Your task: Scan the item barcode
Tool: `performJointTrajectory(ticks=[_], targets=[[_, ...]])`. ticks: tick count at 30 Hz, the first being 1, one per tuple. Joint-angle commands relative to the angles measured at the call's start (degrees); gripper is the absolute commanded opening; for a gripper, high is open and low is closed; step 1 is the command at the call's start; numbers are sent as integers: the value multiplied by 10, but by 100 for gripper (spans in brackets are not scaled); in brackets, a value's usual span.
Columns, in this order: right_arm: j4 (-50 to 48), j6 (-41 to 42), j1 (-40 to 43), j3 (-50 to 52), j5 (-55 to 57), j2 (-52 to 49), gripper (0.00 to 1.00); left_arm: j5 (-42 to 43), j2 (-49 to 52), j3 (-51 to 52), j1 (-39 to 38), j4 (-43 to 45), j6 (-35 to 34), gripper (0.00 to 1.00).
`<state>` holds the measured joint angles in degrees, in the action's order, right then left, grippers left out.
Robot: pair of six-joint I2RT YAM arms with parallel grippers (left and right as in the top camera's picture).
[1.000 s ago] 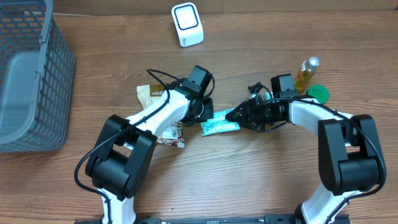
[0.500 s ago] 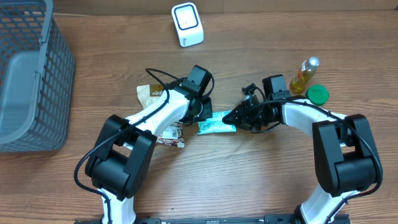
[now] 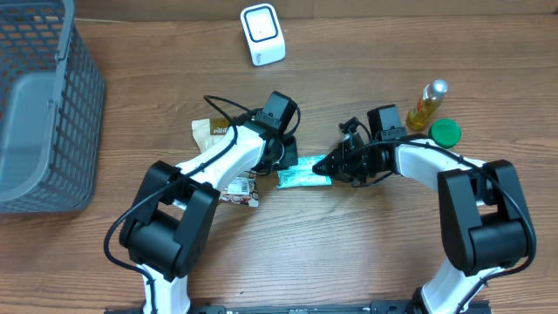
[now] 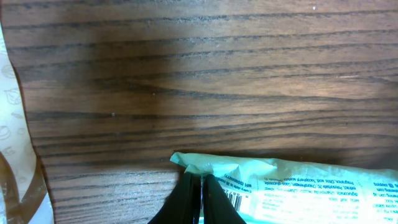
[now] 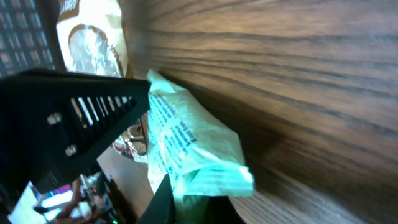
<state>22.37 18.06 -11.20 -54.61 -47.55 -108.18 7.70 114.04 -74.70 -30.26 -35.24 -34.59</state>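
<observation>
The item is a pale green packet point(image 3: 305, 174) lying on the wooden table between my two arms. My left gripper point(image 3: 286, 164) is shut on its left end. In the left wrist view the dark fingers point(image 4: 186, 200) pinch the packet's point(image 4: 305, 186) edge, and a small barcode point(image 4: 234, 200) shows just right of them. My right gripper point(image 3: 326, 165) is shut on the packet's right end. In the right wrist view the crimped end point(image 5: 211, 177) sits between the jaws of my right gripper point(image 5: 193, 202). A white scanner point(image 3: 262, 35) stands at the back of the table.
A grey mesh basket point(image 3: 44, 105) fills the far left. A brown snack pouch point(image 3: 209, 131) lies by the left arm. An oil bottle point(image 3: 427, 105) and a green lid point(image 3: 445, 133) stand behind the right arm.
My right gripper has slid a little to the left and closed on the packet's right end. The packet shifted slightly left. The left gripper stayed shut.
</observation>
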Motion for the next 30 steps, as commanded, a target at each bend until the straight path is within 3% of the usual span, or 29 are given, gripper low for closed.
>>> performJointTrajectory(ticks=[1,11,21,30], targets=[[-5,-5,-10,3,-15,-2,4,6,10,8,-4,11,-2,9],[0,-80,-9,3,-38,-2,4,6,-16,-38,40,7,15,8],[-2,-189,11,1,-183,1,4,7,-51,-198,147,-165,101,12],[11,-231,23,1,-226,57,4,7,-51,-222,275,-268,139,32]])
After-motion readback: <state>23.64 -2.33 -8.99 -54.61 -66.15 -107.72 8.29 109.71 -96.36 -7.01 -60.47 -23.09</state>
